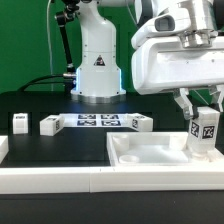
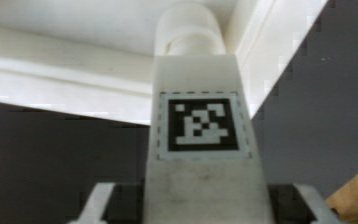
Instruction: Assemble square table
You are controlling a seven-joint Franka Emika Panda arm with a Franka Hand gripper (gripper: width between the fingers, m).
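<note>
Finding 1, end effector: the gripper [image 1: 203,110] is closed partway on one table leg [image 1: 206,132], held upright with its tag facing the exterior camera. In the wrist view the fingers [image 2: 105,206] press both side faces of the leg [image 2: 201,90], with no gap on either side.

Finding 2, task part: the square slab [image 1: 150,152] lies directly below the gripper and extends from it toward the exterior view's left. The held leg's lower end hangs at the slab corner under the gripper. Whether it touches the slab cannot be told.

Finding 3, other parts: three loose legs [image 1: 20,122] [image 1: 48,124] [image 1: 137,123] stand well apart from the gripper, toward the exterior view's left. The marker board [image 1: 95,121] lies flat between the second and third.

Finding 4, edges and room: the slab's raised rim borders the corner beneath the leg. A long white rail [image 1: 50,178] runs just in front of the slab. The robot base [image 1: 98,70] stands well behind. Black table surface [image 1: 60,145] lies open between the loose legs and the slab.
</note>
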